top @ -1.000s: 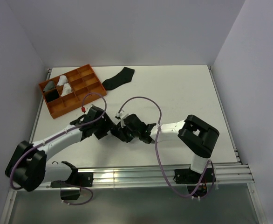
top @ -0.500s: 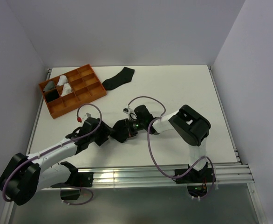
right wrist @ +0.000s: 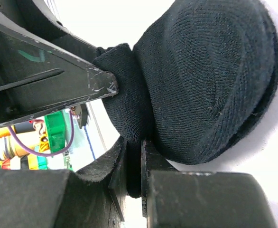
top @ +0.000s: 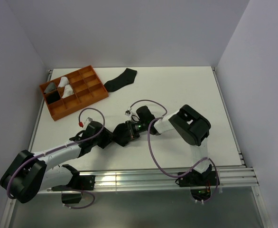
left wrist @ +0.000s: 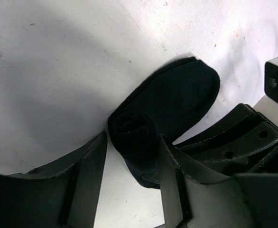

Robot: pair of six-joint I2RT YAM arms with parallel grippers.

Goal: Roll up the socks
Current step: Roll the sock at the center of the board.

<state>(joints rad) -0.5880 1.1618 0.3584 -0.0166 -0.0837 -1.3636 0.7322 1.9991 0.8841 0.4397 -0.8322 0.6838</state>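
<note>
Worktop: a white flat worktop (top: 177,95) with pale walls on three sides.
Arms: the black-and-white left arm (top: 58,149) and the black-and-white right arm (top: 189,124) both reach in to the near middle of the worktop, where their ends meet.
Tray: an orange plastic tray with many compartments (top: 79,107) lies at the far left, set at an angle.
Flat sock: a flat black fabric sock (top: 120,80) lies unrolled at the far edge, just right of the tray and well apart from the arms.
Task sock: a partly rolled black knitted sock (left wrist: 177,95) lies on the worktop between the two arm ends. One end is wound into a tight roll and the rounded toe end lies flat beyond it.
Left gripper: the left gripper (left wrist: 132,142) stands about half open with one finger on each side of the roll. Its fingers are right against the fabric, but I cannot tell whether they are squeezing it.
Right gripper: the right gripper (right wrist: 134,161) is almost closed, with a thin fold of the same sock pinched between its fingers.
Tray contents: a grey rolled sock (top: 50,87), a white rolled sock (top: 65,84) and a black rolled sock (top: 52,96) sit in compartments at the tray's left end.
</note>
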